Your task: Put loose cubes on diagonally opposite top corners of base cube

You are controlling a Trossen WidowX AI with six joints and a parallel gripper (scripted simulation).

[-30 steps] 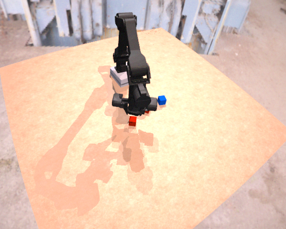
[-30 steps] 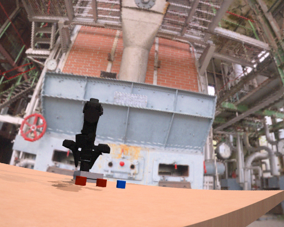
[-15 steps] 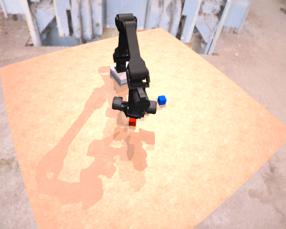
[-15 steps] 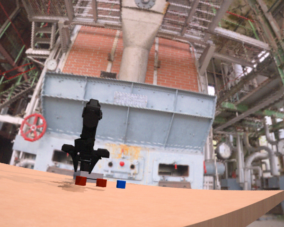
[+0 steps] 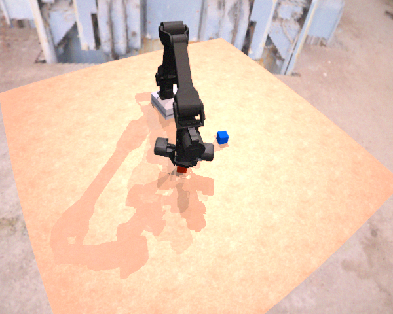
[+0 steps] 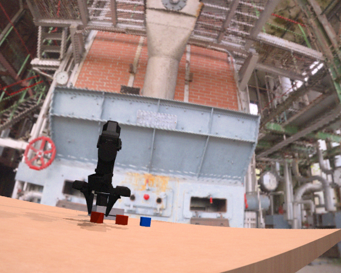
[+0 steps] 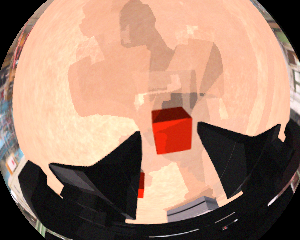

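Observation:
A red cube (image 5: 181, 169) (image 6: 96, 217) (image 7: 173, 135) lies on the table. My gripper (image 6: 98, 214) (image 7: 170, 131) is open, pointing down over this cube with a fingertip towards either side; nothing is gripped. In the top view its fingers are hidden by the gripper body. A second red cube (image 6: 121, 219) (image 7: 141, 185) stands apart on the table, partly behind a finger in the wrist view and hidden behind the gripper in the top view. The blue cube (image 5: 222, 137) (image 6: 145, 222) stands alone on the table, with nothing on top; it is not seen in the wrist view.
The arm's grey base block (image 5: 162, 106) (image 7: 192, 210) stands on the table (image 5: 274, 209) (image 6: 176, 249) behind the cubes. The second red cube lies between the first red cube and the blue cube in the exterior view. Arm shadows fall across the table.

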